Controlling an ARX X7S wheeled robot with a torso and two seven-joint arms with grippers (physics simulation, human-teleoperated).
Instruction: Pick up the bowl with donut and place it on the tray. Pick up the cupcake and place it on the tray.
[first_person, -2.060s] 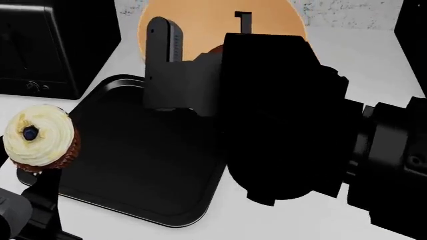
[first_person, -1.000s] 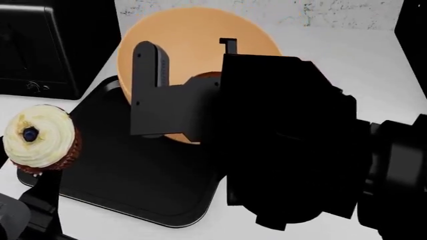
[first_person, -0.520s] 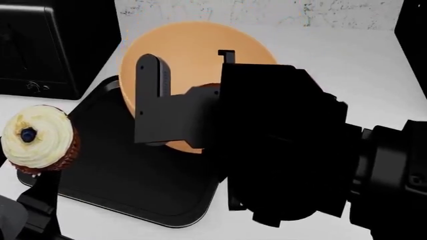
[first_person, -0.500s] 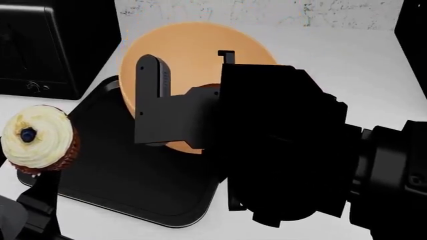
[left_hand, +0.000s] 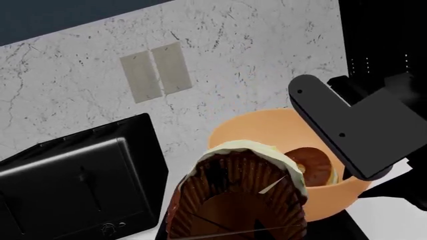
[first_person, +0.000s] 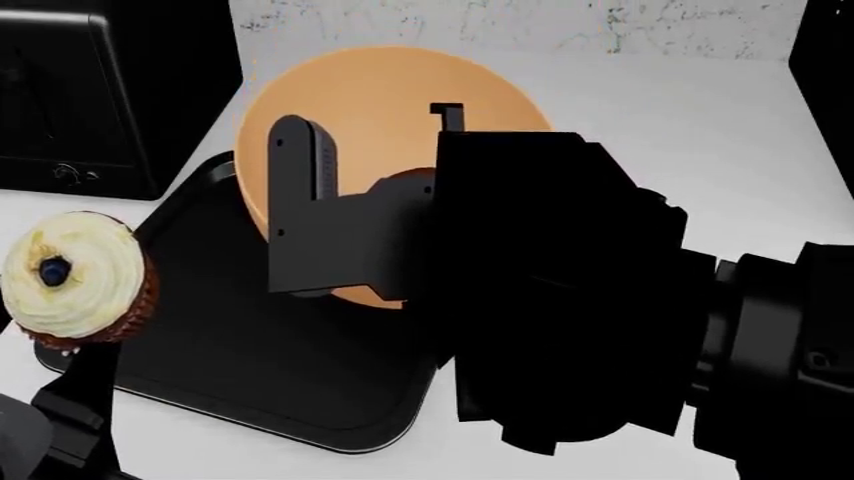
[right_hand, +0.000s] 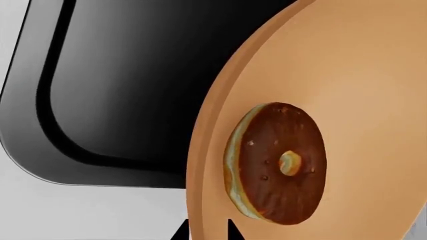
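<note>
The right gripper (first_person: 367, 190) grips the rim of the one bowl (first_person: 360, 110), above the far edge of the tray (first_person: 267, 360); one donut (right_hand: 280, 162) lies inside. The left gripper holds one cupcake (first_person: 74, 285), raised by the tray's left edge.

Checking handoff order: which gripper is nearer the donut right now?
Right. The right gripper is at the bowl rim, right beside the donut inside. The left gripper, mostly out of view, holds the cupcake at the tray's far left edge.
</note>
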